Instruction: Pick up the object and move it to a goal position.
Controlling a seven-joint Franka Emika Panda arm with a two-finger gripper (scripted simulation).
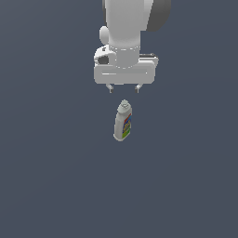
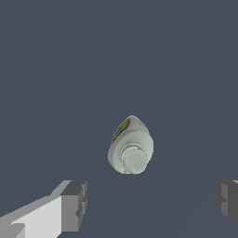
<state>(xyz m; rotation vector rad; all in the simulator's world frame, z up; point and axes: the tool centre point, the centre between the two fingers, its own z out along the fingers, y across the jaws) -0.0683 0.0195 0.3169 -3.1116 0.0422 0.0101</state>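
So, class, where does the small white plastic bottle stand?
The small white plastic bottle stands upright near the exterior view's centre, just below the open gripper, untouched.

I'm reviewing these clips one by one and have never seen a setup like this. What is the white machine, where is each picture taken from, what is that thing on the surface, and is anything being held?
These are simulator renders, not real photos. The white machine at the top of the exterior view is a single robot arm; its gripper ends in two small fingers, which stand apart, so it is open and holds nothing. That picture comes from a camera off the arm. The other picture comes from a camera on the wrist, looking past the two grey fingers at the work below. The only item on the plain dark surface is a small white bottle with a pale cap and a multicoloured label. In the wrist view you see the bottle cap-first. The gripper is apart from the bottle, not touching it.
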